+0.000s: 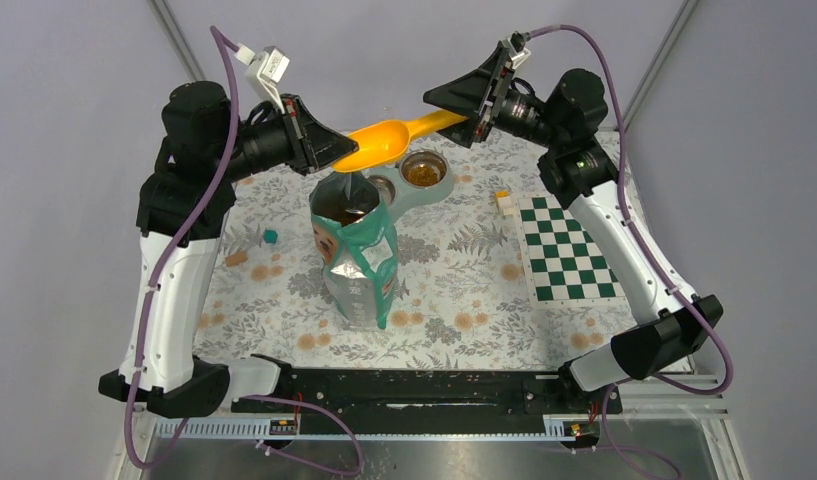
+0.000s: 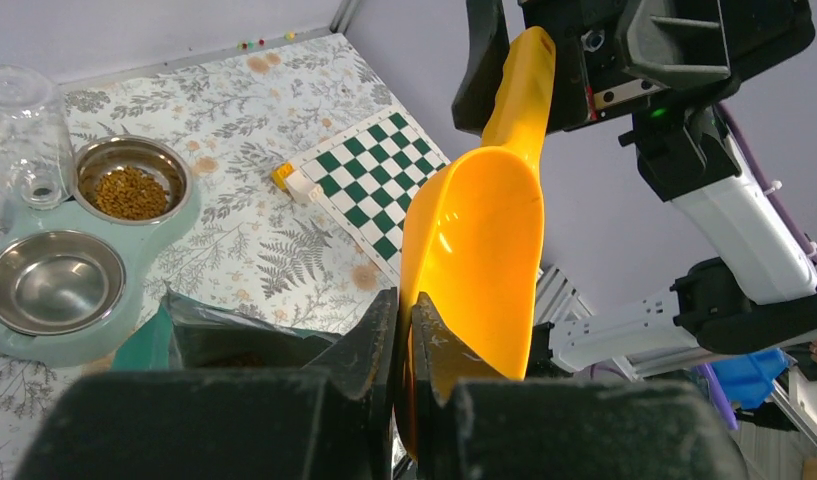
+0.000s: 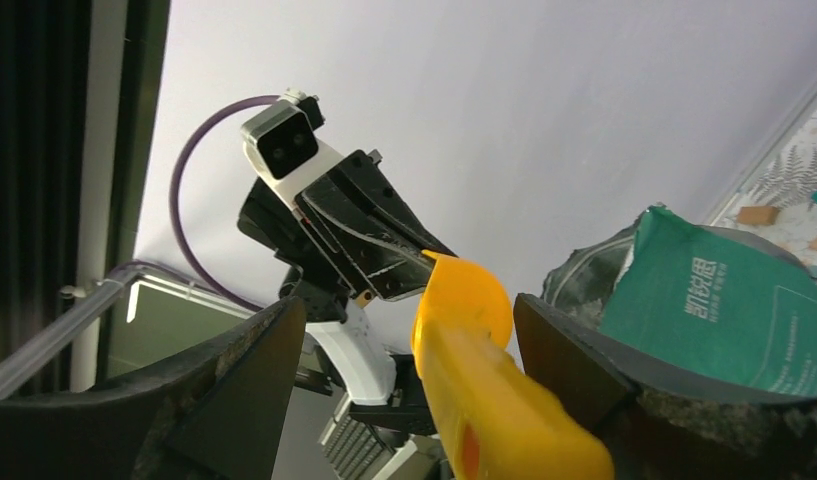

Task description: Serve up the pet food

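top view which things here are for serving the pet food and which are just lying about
For the job: pet food, scoop, food bag, double bowl dish.
Lying about: chessboard, yellow block, teal block, brown block.

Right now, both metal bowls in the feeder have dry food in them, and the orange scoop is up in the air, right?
Not quite. Only one metal bowl holds dry food. The other bowl is empty, as the left wrist view shows. The orange scoop is indeed up in the air, its edge pinched by the left claw.
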You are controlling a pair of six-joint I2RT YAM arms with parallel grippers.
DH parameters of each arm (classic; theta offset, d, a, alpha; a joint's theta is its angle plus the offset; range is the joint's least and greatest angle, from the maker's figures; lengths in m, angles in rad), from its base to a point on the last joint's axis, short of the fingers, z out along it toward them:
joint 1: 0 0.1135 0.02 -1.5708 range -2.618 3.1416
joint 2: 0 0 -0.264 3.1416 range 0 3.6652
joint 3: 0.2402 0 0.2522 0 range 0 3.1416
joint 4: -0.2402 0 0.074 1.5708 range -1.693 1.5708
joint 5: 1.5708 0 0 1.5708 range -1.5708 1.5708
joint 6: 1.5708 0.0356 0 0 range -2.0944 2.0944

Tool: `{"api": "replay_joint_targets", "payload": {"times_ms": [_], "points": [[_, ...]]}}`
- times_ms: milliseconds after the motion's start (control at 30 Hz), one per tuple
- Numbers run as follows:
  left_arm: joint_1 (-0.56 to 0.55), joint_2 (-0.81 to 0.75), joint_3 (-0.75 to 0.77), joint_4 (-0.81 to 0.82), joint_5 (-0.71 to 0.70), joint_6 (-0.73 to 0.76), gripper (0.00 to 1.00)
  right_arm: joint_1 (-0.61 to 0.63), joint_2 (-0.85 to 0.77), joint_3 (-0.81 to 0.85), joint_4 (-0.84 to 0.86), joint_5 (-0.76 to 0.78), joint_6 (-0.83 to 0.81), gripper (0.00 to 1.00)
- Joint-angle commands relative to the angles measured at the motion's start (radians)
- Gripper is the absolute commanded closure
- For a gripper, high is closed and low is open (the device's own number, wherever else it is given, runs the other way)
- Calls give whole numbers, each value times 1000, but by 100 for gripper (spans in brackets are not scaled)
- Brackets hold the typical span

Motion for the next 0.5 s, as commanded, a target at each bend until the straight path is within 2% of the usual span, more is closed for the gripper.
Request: {"api": "replay_joint_targets", "payload": {"times_ms": [0,167,367,467], "points": [[1,6,47,0,73,41,100,-7,-33,47,-57,-45,-114,17],[1,10,41,-2,54,30,100,-6,-42,45,-66,-64,-135,24],[1,10,30,-2,30,22,100,-6,-49,33,-6,-87,-109,45],[2,7,24,-2,8,22,100,-5,-45,33,37,-114,-76,49]]}}
